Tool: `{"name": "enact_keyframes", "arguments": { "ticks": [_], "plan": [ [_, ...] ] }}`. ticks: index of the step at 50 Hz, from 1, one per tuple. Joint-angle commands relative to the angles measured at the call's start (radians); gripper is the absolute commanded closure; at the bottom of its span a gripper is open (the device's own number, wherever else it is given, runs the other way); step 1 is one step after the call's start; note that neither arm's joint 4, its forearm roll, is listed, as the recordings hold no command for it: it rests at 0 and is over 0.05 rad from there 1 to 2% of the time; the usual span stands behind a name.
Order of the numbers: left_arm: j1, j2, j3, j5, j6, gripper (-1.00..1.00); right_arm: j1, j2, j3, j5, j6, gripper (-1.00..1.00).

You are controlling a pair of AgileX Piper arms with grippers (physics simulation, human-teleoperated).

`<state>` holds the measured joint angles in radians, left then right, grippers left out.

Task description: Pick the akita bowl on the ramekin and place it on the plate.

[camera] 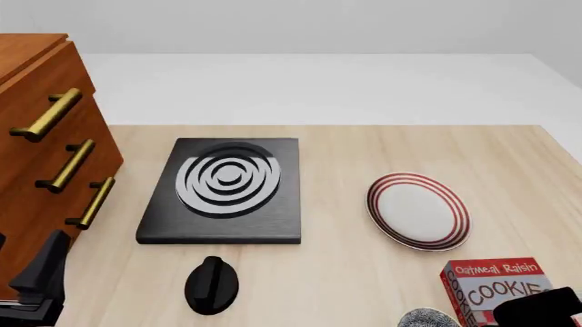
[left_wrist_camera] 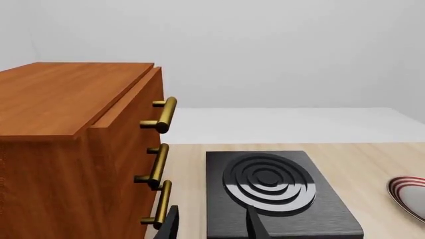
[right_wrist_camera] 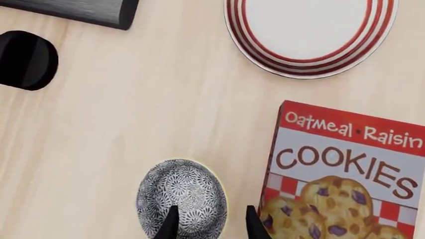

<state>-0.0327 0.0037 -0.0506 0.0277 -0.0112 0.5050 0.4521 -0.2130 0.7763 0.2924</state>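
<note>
You are working in a simulated kitchen scene rendered on a pale wooden tabletop (camera: 364, 272). Identify it by the black square burner with white rings (camera: 225, 189), the black knob (camera: 212, 285), the brown wooden drawer cabinet with brass handles (camera: 37, 157), the white red-striped plate (camera: 418, 211) and the red cookie box (right_wrist_camera: 345, 174).

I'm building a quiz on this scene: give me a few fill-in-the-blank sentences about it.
1. The plate has ____ stripes around its rim.
2. The cookie box reads Oatmeal ____.
3. The wooden cabinet has ____ brass handles.
4. The akita bowl sits on the table beside the ____ box.

Missing words: red; Raisin; three; cookie
</note>
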Motion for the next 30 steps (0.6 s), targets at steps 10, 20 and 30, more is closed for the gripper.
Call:
{"name": "enact_keyframes", "arguments": {
  "ticks": [10, 20, 30],
  "plan": [
    [0.0, 0.0, 0.002, 0.0, 0.001, -1.0, -0.003, 0.007, 0.017, -0.014, 0.004, -1.0],
    [0.0, 0.001, 0.0, 0.002, -0.001, -1.0, -0.006, 0.02, 0.029, -0.028, 0.011, -1.0],
    [0.002, 0.0, -0.001, 0.002, -0.004, -1.0, 0.003, 0.041, 0.033, -0.048, 0.025, -1.0]
  ]
}}
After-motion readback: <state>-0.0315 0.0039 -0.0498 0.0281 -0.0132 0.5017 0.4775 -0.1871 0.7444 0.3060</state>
